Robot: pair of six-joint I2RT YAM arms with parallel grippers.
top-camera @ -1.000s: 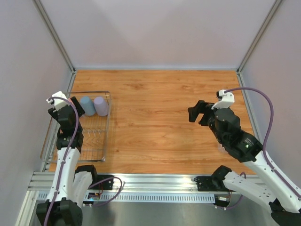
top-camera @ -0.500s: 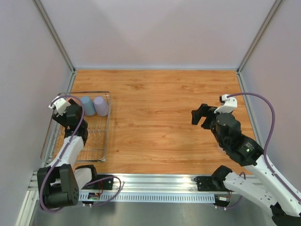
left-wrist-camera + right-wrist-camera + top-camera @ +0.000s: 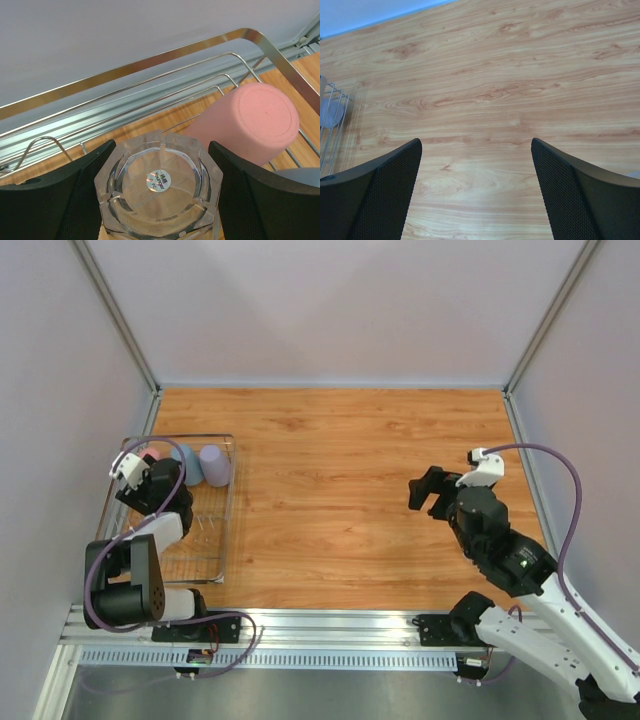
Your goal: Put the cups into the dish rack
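1. Top view: the dish rack [image 3: 229, 510] lies at the left edge of the worktop [image 3: 340, 470], on the left arm's side, and that arm is folded down over it.
   - At the rack's far end the pink cup [image 3: 157, 452], blue cup [image 3: 188, 466] and lavender cup [image 3: 214, 465] stand in a row, side by side, leaving the nearer prongs free.
   - The left hand [image 3: 150, 483] is low inside the rack, just near of the pink cup.
   - The right hand [image 3: 428, 490] hangs well apart from the rack, over bare wood.
   - I cannot find a second clear tumbler in this view.

2. Left wrist view: the left hand [image 3: 160, 150] is clenched on a clear cup [image 3: 159, 182].
   - Its black fingers [image 3: 55, 200] press on opposite sides of the faceted wall.
   - A round sticker [image 3: 159, 181] shows at the centre of the cup's base.
   - The pink cup [image 3: 250, 125] sits just beside it, tilted against the rack wires [image 3: 150, 65] with its flat base toward the camera.
   - I judge the clear cup is being set next to the pink one to extend the row. It has not been let go.

3. Right wrist view: the right hand [image 3: 476, 165] is released, its fingers spread wide with nothing between them and only worktop below.
   - A corner of the rack shows at the left edge.
   - I judge it is held away so the left arm has room.
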